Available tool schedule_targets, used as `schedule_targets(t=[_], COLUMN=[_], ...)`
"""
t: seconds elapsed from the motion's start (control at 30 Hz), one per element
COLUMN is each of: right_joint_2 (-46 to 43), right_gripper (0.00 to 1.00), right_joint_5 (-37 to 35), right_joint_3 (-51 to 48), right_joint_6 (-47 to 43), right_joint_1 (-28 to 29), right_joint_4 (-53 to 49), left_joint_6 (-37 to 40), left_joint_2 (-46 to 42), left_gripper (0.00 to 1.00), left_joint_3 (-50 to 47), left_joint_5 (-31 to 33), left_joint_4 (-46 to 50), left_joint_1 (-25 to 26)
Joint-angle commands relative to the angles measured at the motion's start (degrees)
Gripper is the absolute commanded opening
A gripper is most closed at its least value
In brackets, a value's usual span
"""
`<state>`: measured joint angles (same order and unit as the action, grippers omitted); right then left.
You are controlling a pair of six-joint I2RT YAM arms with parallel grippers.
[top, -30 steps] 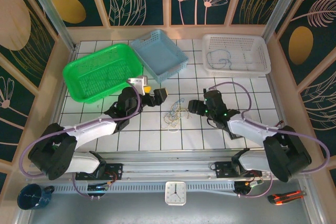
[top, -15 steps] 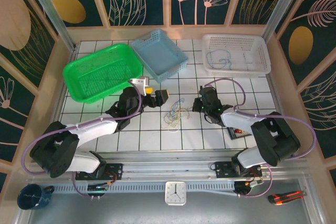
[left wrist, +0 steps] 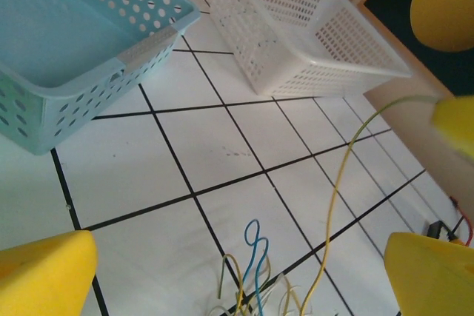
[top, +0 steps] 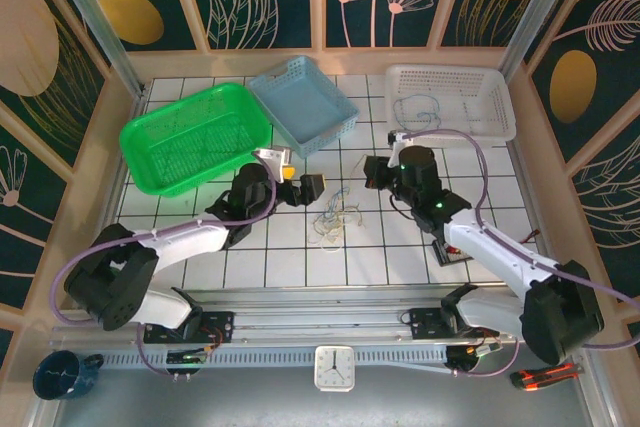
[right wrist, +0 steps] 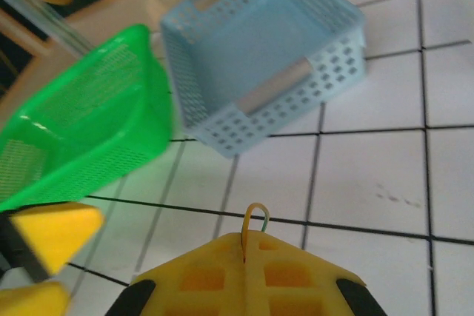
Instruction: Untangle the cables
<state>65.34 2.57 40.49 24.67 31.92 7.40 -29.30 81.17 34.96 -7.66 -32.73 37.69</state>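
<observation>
A dark blue mug point(top: 60, 375) stands at the near left corner, off the tiled table point(top: 400, 237). A green basket point(top: 190, 137) lies far left on the tiles.

The left pincer point(top: 305, 185) hovers just left of the table's middle. In the left wrist view its yellow fingers point(left wrist: 44, 275) are spread wide with nothing between them. Behind it a pale blue perforated basket point(top: 303, 107) sits tilted against the green one's right rim.

The cables point(top: 335, 217) lie in a small loose clump on the white tiles between the two pincers and slightly nearer than both. Blue loops point(left wrist: 254, 246) show among pale strands. One yellow strand point(left wrist: 348, 175) rises out of the clump toward the right.

A white clock point(top: 333, 367) sits at the near edge; its face is too small to read.

The right pincer point(top: 374, 175) is right of the clump, its jaws pressed together on the yellow strand, a short loop of which pokes out beyond the fingertips in the right wrist view.

Far right, a white mesh basket point(top: 480, 87) holds more thin wires point(top: 420, 112). A box cutter point(top: 545, 377) lies at the near right corner.
</observation>
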Motion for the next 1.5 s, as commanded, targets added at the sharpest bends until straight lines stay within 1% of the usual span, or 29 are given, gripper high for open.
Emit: schedule_targets(t=[0.0, 0.2, 0.33, 0.43, 0.57, 0.67, 0.8, 0.87, 1.1, 1.27, 1.33, 1.43, 1.47], right_joint_2=[-0.9, -2.0, -1.8, -1.4, -1.2, -1.2, -1.3, -1.2, -0.9, -0.8, -0.8, -0.6, -0.5], right_gripper=[0.0, 0.0, 0.0, 0.0, 0.0, 0.0, 0.0, 0.0, 0.0, 0.0, 0.0, 0.0, 0.0], right_joint_5=[5.1, 8.6, 10.1, 10.7, 12.5, 13.2, 13.3, 12.5, 10.3, 8.5, 8.1, 8.0, 8.0], right_joint_3=[2.6, 5.0, 6.5, 7.4, 9.6, 12.0, 15.3, 16.9, 19.8, 21.2, 21.5, 21.2, 21.1], right_joint_6=[1.5, 3.2, 3.9, 4.1, 4.8, 5.0, 4.6, 4.0, 2.8, 1.0, 0.3, -0.6, -0.7], right_joint_1=[-0.2, -0.2, -0.3, -0.2, -0.2, -0.2, -0.3, -0.2, -0.3, -0.2, -0.3, -0.2, -1.0], right_joint_4=[-1.2, 0.0, 0.2, 0.1, 0.3, -0.2, -1.2, -1.9, -2.5, -4.1, -4.8, -5.3, -5.2], left_joint_6=[5.2, 7.2, 7.1, 6.8, 5.4, 4.4, 3.2, 2.7, 3.1, 4.7, 5.0, 4.8, 4.8], left_joint_2=[1.7, 6.0, 9.1, 11.3, 14.4, 16.4, 16.7, 16.5, 10.4, 2.4, -1.2, -6.5, -8.4], left_gripper=[0.99, 0.99, 0.99, 0.97, 0.93, 0.93, 0.92, 0.93, 0.98, 0.99, 0.99, 0.99, 0.99], left_joint_3=[2.5, 5.3, 6.8, 7.4, 8.2, 8.4, 7.7, 6.2, 1.2, -4.5, -6.9, -9.3, -9.6], left_joint_5=[-2.2, -8.2, -11.9, -14.5, -15.4, -15.7, -15.2, -13.8, -6.2, -2.7, -2.3, -4.5, -4.9], left_joint_4=[-0.1, -2.9, -6.6, -9.6, -12.3, -14.0, -15.3, -16.0, -14.0, -12.2, -11.4, -11.4, -11.1], left_joint_1=[-0.4, -0.2, 0.6, 1.6, 3.1, 3.8, 3.9, 3.9, 4.0, 3.7, 3.5, 2.7, 2.6])
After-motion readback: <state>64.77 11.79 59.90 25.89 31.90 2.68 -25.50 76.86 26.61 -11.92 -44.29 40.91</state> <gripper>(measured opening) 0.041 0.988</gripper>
